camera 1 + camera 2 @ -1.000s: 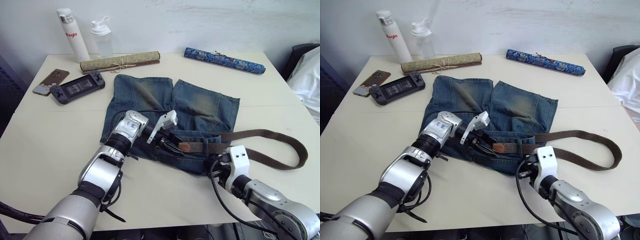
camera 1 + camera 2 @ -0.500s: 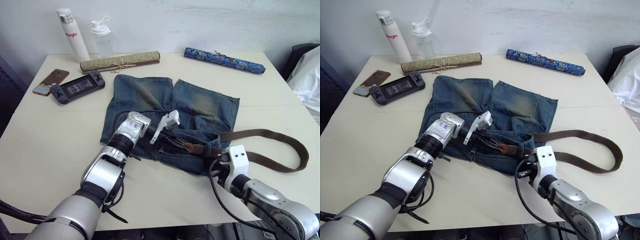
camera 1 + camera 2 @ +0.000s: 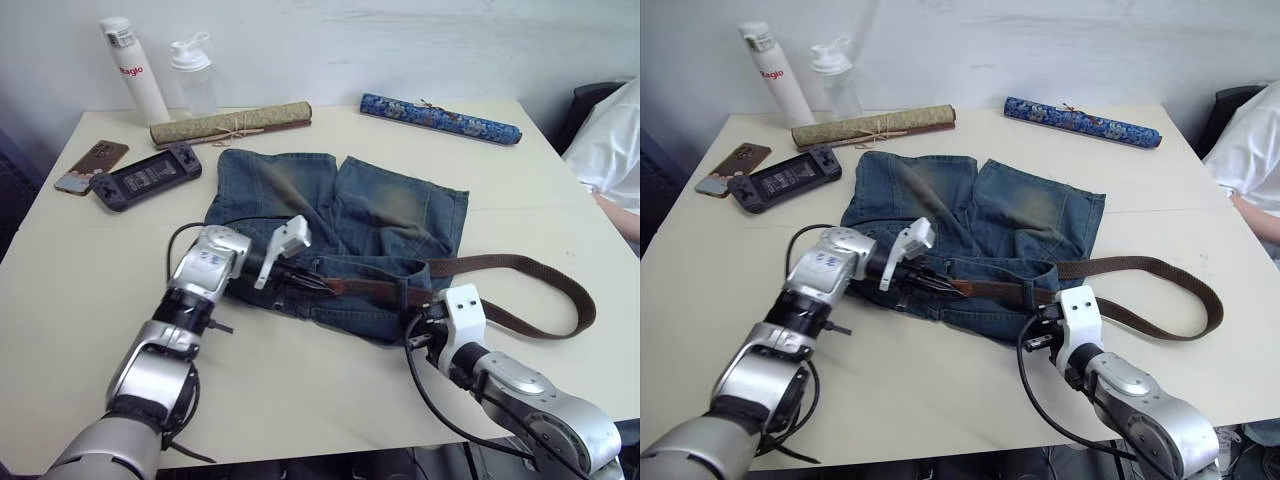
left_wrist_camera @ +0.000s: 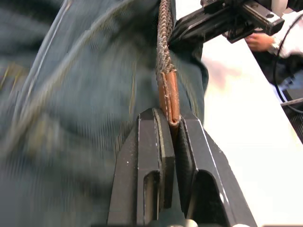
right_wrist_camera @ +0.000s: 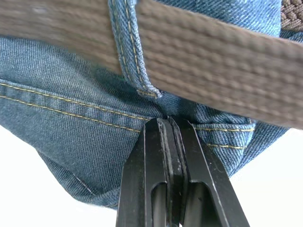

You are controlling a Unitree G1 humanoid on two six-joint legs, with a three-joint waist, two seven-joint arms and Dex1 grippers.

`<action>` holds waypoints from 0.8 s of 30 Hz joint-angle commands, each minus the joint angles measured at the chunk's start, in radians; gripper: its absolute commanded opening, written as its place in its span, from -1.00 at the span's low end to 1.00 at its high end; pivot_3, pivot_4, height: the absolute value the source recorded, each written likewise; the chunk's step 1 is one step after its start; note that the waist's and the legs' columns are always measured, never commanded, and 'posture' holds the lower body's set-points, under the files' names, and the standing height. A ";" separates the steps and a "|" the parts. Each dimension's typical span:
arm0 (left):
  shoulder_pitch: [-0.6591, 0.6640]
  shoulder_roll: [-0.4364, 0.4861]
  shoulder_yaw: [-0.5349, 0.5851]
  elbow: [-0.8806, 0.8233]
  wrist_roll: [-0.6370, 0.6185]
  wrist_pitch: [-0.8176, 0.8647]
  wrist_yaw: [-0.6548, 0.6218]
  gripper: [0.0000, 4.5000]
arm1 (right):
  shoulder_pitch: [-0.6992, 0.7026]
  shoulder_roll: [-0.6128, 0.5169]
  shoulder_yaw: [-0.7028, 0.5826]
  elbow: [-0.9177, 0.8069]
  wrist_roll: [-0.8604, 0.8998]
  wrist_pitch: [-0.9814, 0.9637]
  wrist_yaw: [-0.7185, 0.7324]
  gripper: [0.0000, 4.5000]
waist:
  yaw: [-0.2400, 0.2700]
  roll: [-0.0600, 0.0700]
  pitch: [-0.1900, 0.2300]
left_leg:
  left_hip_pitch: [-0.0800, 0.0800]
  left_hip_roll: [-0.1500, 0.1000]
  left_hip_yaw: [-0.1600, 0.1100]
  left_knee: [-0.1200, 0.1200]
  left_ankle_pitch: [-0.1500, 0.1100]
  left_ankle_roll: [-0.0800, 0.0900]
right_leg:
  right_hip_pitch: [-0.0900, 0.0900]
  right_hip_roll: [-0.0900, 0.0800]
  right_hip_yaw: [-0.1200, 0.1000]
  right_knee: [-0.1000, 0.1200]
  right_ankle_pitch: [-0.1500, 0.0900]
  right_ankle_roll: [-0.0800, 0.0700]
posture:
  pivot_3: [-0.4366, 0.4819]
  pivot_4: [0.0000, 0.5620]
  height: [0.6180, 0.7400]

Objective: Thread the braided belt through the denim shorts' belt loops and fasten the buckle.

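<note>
The faded denim shorts (image 3: 330, 215) lie flat in the middle of the table, waistband towards me. The braided belt (image 3: 545, 268) runs along the waistband and curls into a loop on the right. It passes under a belt loop (image 5: 127, 47) just in front of my right gripper (image 3: 422, 322), which is shut on the waistband's lower edge (image 5: 94, 109). My left gripper (image 3: 308, 283) is shut on the belt's tan leather tip (image 4: 169, 94) near the left side of the waistband. The buckle is hidden.
Along the back stand a white bottle (image 3: 125, 70) and a clear bottle (image 3: 190, 75), with a rolled olive mat (image 3: 230, 122) and a blue patterned roll (image 3: 440, 117) lying there. A phone (image 3: 88, 165) and a game console (image 3: 145, 175) lie at the left. A person in white (image 3: 610, 140) sits at the right.
My left gripper has shut on the leather tip and drawn it leftward along the waistband. The right gripper keeps its hold. The camera has shifted a little.
</note>
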 commanded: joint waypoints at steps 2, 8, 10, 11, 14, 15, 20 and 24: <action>0.030 0.061 0.097 -0.188 -0.126 0.141 0.033 -0.99 | -0.001 0.003 0.005 0.028 -0.066 -0.005 -0.012 -1.00 | 0.001 0.000 0.000 | 0.000 -0.001 0.000 0.000 0.000 0.000 | 0.000 -0.001 0.000 0.000 0.000 0.000 | -0.05 -0.47 0.95; 0.087 0.133 0.153 -0.291 -0.207 0.234 0.076 -0.99 | -0.015 -0.074 -0.022 0.047 -0.149 -0.021 0.005 -1.00 | -0.001 0.001 0.000 | 0.000 -0.001 0.000 -0.001 0.000 -0.001 | 0.000 -0.001 0.000 0.000 0.000 0.000 | -0.05 -0.47 0.95; 0.093 0.130 0.163 -0.298 -0.221 0.253 0.110 -0.99 | -0.020 -0.145 -0.065 0.062 -0.176 -0.032 0.037 -1.00 | 0.007 0.001 0.001 | 0.000 -0.001 0.000 -0.001 0.000 -0.001 | 0.000 -0.001 0.000 0.000 0.000 0.000 | -0.05 -0.47 0.95; 0.095 0.129 0.164 -0.302 -0.229 0.260 0.123 -0.99 | -0.021 -0.174 -0.079 0.070 -0.188 -0.040 0.050 -1.00 | 0.013 0.001 0.001 | 0.000 -0.002 0.000 0.000 0.000 0.000 | 0.000 -0.001 0.000 0.000 0.000 0.000 | -0.05 -0.47 0.95; 0.102 0.110 0.163 -0.325 -0.262 0.284 0.164 -0.99 | -0.021 -0.274 -0.112 0.100 -0.232 -0.080 0.108 -1.00 | 0.029 0.001 0.001 | 0.000 -0.004 0.000 0.000 0.000 0.000 | 0.000 -0.001 0.000 -0.001 0.000 0.001 | -0.05 -0.47 0.95; 0.105 0.103 0.158 -0.331 -0.269 0.287 0.177 -0.99 | -0.022 -0.294 -0.124 0.109 -0.243 -0.091 0.121 -1.00 | 0.030 0.001 0.001 | -0.001 -0.004 0.000 0.001 0.000 0.000 | 0.000 -0.001 0.000 -0.001 0.000 0.001 | -0.05 -0.47 0.95; 0.109 0.062 0.142 -0.351 -0.302 0.300 0.234 -0.99 | -0.045 -0.284 -0.143 0.117 -0.258 -0.122 0.161 -1.00 | 0.024 0.002 0.001 | -0.001 -0.002 0.000 0.000 0.000 0.000 | 0.000 0.000 0.000 -0.001 0.001 0.001 | -0.05 -0.47 0.95; 0.110 0.031 0.127 -0.351 -0.318 0.302 0.265 -0.99 | -0.074 -0.178 -0.178 0.088 -0.197 -0.095 0.155 -1.00 | 0.021 0.003 0.002 | 0.000 0.000 0.001 -0.001 0.001 -0.002 | -0.001 0.002 0.000 0.000 0.000 0.001 | -0.05 -0.47 0.95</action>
